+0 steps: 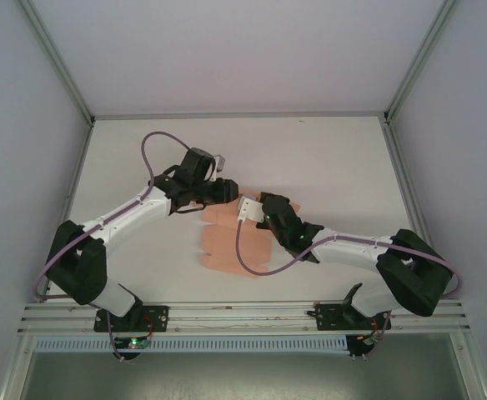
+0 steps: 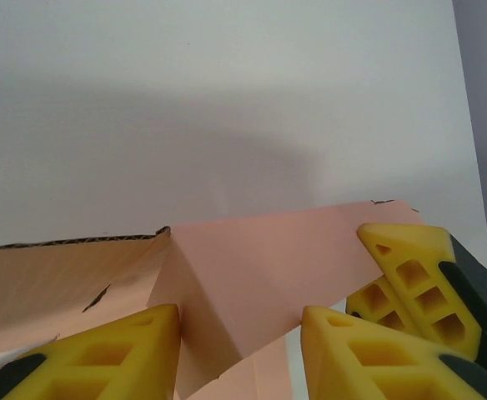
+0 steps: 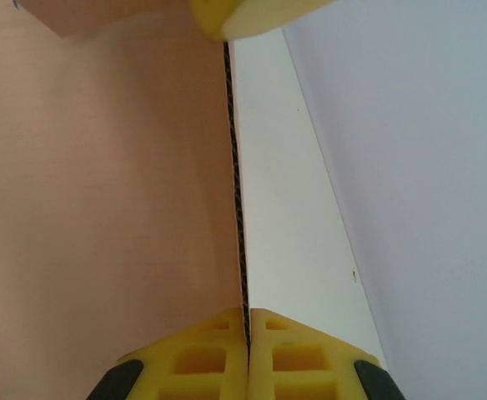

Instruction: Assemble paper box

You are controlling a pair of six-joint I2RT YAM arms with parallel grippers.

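Note:
The paper box is a salmon-pink card sheet lying mid-table, partly folded at its far end. My left gripper reaches over that far end. In the left wrist view it stands open, its yellow fingers on either side of a raised, creased flap of the card. My right gripper comes in from the right, and its fingers show beside that flap. In the right wrist view it is shut on the thin edge of an upright panel.
The white table has grey walls on its left, far and right sides. An aluminium rail runs along the near edge by the arm bases. A purple cable loops over the card's near part.

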